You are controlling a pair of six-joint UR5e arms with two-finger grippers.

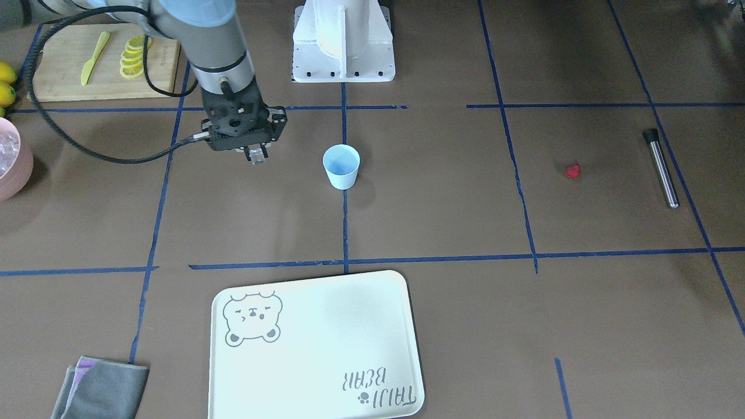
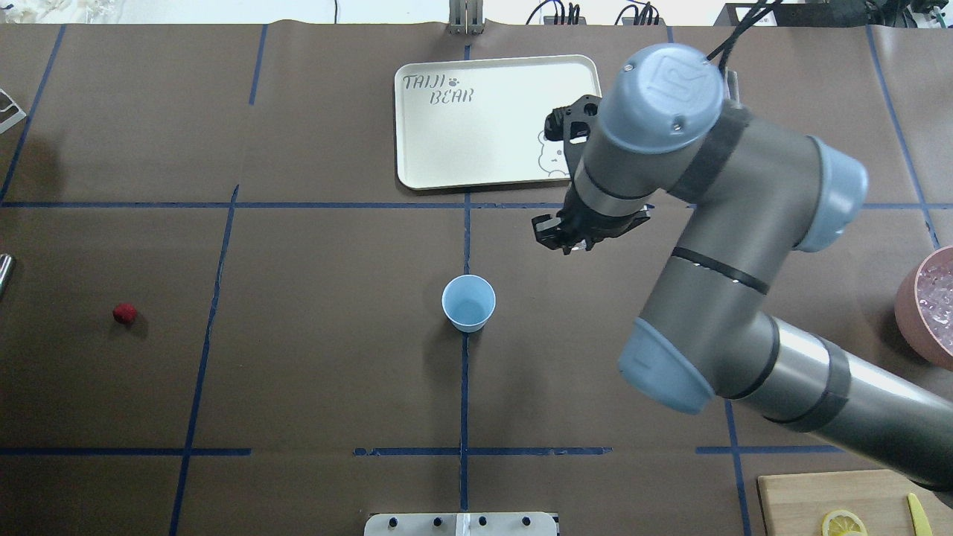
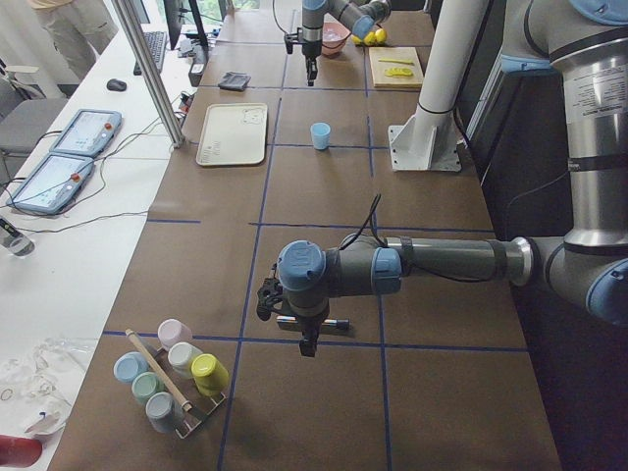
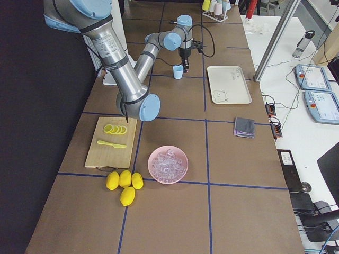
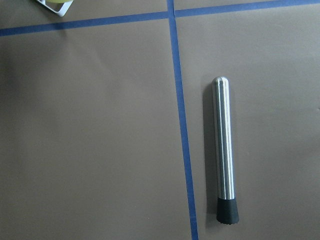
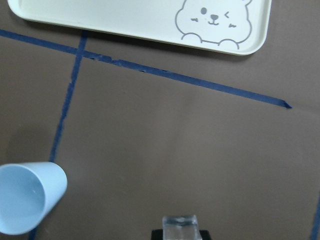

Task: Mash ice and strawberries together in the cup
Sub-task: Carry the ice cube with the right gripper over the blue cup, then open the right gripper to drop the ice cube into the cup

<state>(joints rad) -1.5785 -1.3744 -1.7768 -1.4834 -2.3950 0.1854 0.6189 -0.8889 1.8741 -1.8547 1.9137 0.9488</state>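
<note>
The pale-blue cup point(image 1: 341, 166) stands upright at the table's middle point(image 2: 467, 301); I see nothing inside it. My right gripper point(image 1: 256, 156) hangs above the table, off to one side of the cup, shut on a clear ice cube point(image 6: 180, 223). More ice fills the pink bowl point(image 4: 168, 164). One red strawberry point(image 1: 573, 171) lies alone on the table far from the cup point(image 2: 125, 313). My left gripper point(image 3: 307, 343) hovers over a steel muddler point(image 5: 223, 150); I cannot tell whether it is open or shut.
A cream bear tray point(image 1: 326, 349) lies beyond the cup. A cutting board point(image 1: 58, 75) holds lemon slices and a yellow knife, with lemons point(image 4: 124, 182) nearby. A grey cloth point(image 1: 102, 390) sits near the tray. Coloured cups point(image 3: 172, 378) stand past the left gripper.
</note>
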